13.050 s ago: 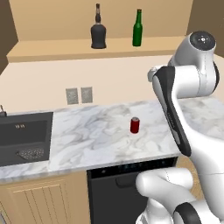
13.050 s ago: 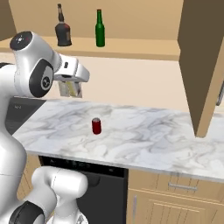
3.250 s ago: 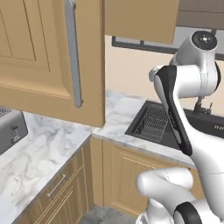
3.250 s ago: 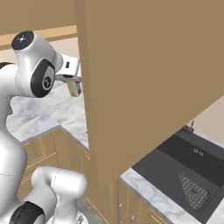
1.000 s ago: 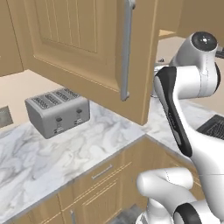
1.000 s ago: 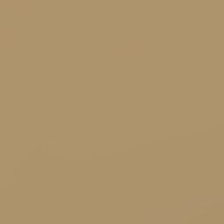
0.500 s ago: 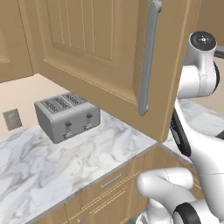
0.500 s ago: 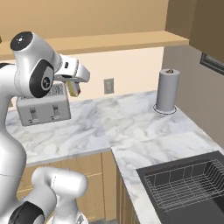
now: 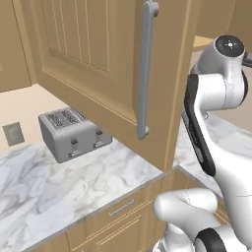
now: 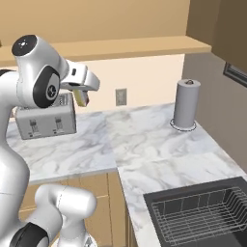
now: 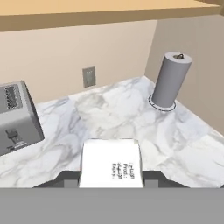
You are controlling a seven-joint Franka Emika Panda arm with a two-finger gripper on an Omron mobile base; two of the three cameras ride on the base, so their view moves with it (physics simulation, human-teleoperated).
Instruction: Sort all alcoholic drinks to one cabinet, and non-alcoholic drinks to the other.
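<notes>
We carry the white carton [image 11: 111, 164] in our gripper [image 10: 81, 98]; the fingers are clenched on its two sides, and in the hand view its flat face with small print fills the space just above them. In the right base view the carton shows as a pale yellowish block hanging under the hand, well above the tabletop [image 10: 144, 144]. We judge that it is held high like this so that it passes over the things on the tabletop while we bring it to a wall cabinet, since this drink has no alcohol and must go apart from the bottles.

The tabletop is white marble with grey veins and turns a corner. On it stand a grey toaster [image 9: 74, 133] near the wall and a grey paper towel roll [image 10: 185, 104] in the corner. A sink [image 10: 202, 217] with a wire rack lies further right. The wall is beige, with an outlet [image 11: 89, 76]. In the left base view an open cabinet door [image 9: 98, 64] of light wood, with a long grey bar handle [image 9: 144, 69], stands close before us.
</notes>
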